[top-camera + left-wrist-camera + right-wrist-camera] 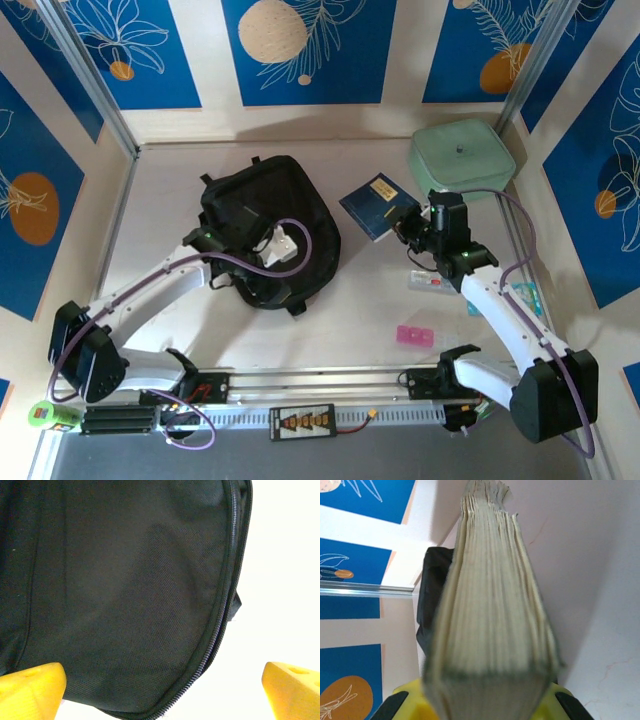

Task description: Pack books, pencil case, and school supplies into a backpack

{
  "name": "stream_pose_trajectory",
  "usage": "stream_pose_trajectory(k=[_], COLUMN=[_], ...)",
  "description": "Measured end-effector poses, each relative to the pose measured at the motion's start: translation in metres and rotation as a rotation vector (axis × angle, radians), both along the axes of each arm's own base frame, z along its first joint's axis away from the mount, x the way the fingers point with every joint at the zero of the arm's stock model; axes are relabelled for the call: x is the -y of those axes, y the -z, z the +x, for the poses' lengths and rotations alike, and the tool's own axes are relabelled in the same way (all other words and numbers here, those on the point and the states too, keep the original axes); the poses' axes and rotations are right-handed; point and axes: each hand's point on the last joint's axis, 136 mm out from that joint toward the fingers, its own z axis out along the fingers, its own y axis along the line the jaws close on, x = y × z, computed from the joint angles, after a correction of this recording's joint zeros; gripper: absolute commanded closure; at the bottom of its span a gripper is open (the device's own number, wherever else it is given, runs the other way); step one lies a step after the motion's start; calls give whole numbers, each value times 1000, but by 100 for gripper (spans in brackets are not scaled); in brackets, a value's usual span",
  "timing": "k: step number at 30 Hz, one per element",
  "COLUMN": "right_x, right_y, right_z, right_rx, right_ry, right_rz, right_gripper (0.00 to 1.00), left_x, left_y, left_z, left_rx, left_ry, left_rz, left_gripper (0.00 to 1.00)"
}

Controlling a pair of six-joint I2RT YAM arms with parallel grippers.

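The black backpack [265, 230] lies flat on the pale bench [360, 300], left of centre, its straps spilling toward the near edge. In the left wrist view its dark woven fabric [125, 590] takes up most of the frame, with a zip curving down its right side.

The left hand [283, 243] sits over the middle of the backpack. In its own camera the left hand [160, 692] is spread wide, one yellow fingertip [30, 687] in each lower corner, with nothing clamped between them.

To the right of the backpack, apart from it, is a blue book [378, 207] with a small gold mark on its cover, turned at an angle. The right hand [408, 228] grips it at its near right corner. In the right wrist view the right hand [485, 705] is closed on the book [490, 630], the cream page edges running away from the camera between the yellow fingers [400, 702]. A piece of the backpack [432, 595] shows beyond the book on the left. Whether the book touches the bench I cannot tell.

A mint green padded case [462, 158] rests in the far right corner. A clear flat packet [428, 282] lies just beside the right forearm, a pink block [415, 336] nearer the arm bases, and a teal piece [529, 296] near the right wall.
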Motion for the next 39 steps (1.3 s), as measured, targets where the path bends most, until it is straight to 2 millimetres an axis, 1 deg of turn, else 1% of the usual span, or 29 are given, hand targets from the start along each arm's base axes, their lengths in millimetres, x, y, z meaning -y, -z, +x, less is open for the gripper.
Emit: stream_pose_trajectory(k=[4, 8, 11, 13, 15, 18, 21, 25, 29, 32, 37, 39], right_x=[7, 11, 12, 13, 13, 14, 14, 14, 14, 15, 18, 19], right_y=[-4, -11, -10, -8, -6, -5, -3, 0, 6, 9, 10, 10], right_z=[-3, -7, -10, -12, -15, -17, -18, -19, -21, -23, -24, -25], right_rx=[1, 18, 15, 10, -1, -5, -14, -26, -42, -56, -60, -64], right_ry=[11, 19, 22, 25, 30, 34, 38, 42, 46, 49, 57, 62], right_rz=[18, 38, 44, 47, 53, 57, 62, 67, 68, 64, 60, 59], right_gripper=[92, 93, 93, 93, 93, 93, 93, 93, 93, 93, 94, 94], left_x=[0, -5, -8, -10, -12, -13, -12, -11, -5, 0, 4, 5], left_y=[12, 33, 45, 47, 46, 41, 37, 37, 37, 34, 15, 5], left_z=[-5, -2, 1, 5, 10, 19, 24, 24, 19, 17, 20, 22], left_rx=[-1, -12, -4, 19, 46, 83, 103, 103, 100, 112, 179, 209], left_ry=[64, 94, 107, 114, 111, 101, 94, 100, 141, 166, 174, 174], left_rz=[77, 192, 270, 309, 339, 363, 367, 365, 357, 350, 299, 277], left_gripper=[4, 13, 22, 30, 36, 43, 47, 53, 66, 73, 88, 92])
